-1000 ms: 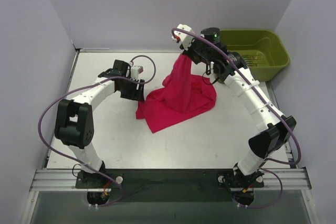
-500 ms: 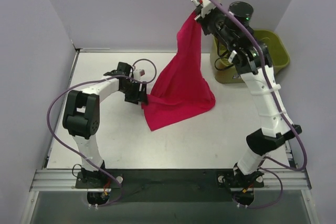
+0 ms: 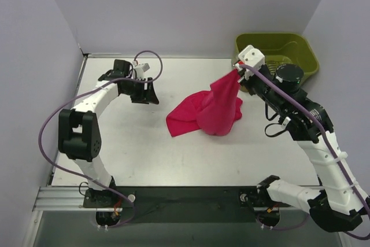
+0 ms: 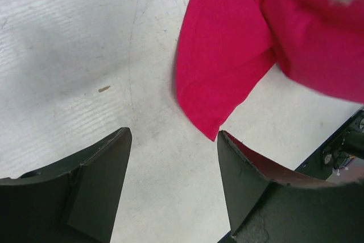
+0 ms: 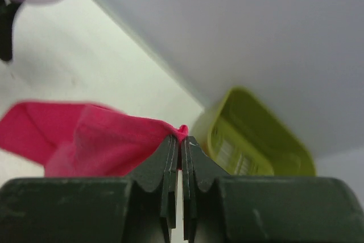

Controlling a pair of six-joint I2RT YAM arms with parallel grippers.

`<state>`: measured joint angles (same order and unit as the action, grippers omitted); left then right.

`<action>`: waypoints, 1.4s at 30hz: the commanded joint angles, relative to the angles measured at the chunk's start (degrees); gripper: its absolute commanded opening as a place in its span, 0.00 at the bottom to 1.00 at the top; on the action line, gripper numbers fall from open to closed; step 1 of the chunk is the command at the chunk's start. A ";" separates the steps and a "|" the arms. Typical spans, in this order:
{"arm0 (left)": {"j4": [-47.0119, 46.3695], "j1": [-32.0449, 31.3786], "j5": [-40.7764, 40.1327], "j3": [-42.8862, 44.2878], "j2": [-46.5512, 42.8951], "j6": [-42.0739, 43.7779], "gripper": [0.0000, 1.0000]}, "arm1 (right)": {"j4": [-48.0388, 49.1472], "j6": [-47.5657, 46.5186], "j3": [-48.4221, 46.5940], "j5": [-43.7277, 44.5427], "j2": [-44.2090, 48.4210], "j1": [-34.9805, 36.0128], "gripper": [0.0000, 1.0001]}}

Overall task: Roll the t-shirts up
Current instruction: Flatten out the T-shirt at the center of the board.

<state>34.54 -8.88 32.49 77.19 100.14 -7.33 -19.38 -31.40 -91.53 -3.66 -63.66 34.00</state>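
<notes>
Backing off from the cloth's edge, the left end effector [image 3: 145,92] now hangs over the bare white desk [image 3: 115,148], jaws wide and empty, near a loose corner but not touching it. The magenta-red soft fabric t-shirt [image 3: 205,114] is still held up in a tall hanging drape, its lower part crumpled mid-desk. Its peak is pinched tight in the right end effector [image 3: 236,72], probably to shake the shirt flat before rolling. An olive-green plastic tub [image 3: 289,47] sits behind, far right.

Overhead view looks down from behind; wrist views (close) share the t-shirt [image 4: 227,66].
</notes>
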 commanded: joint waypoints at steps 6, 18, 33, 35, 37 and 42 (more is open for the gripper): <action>0.26 -9.21 -5.85 19.30 15.51 0.65 0.72 | -6.81 11.96 20.15 4.54 6.71 -19.83 0.00; 0.08 -14.58 -9.72 29.86 30.73 1.44 0.68 | -10.77 18.03 18.41 0.85 0.12 -26.00 0.00; 4.56 -16.97 -16.67 17.14 25.14 1.88 0.04 | -10.60 19.36 14.54 -3.63 -5.86 -25.82 0.00; 4.74 -15.29 -17.19 14.41 21.61 1.97 0.00 | -10.42 19.44 14.27 -5.03 -6.56 -25.56 0.00; 6.05 -11.96 -17.02 10.71 15.90 2.06 0.00 | -9.81 19.27 14.36 -6.97 -7.61 -24.77 0.00; 11.14 -5.10 -15.01 1.68 1.15 1.71 0.00 | -7.53 19.44 11.91 -7.59 -11.21 -22.22 0.00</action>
<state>39.88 -19.16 17.61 83.44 114.80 -5.74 -29.65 -13.13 -75.57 -9.21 -72.20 10.07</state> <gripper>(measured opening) 0.022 0.040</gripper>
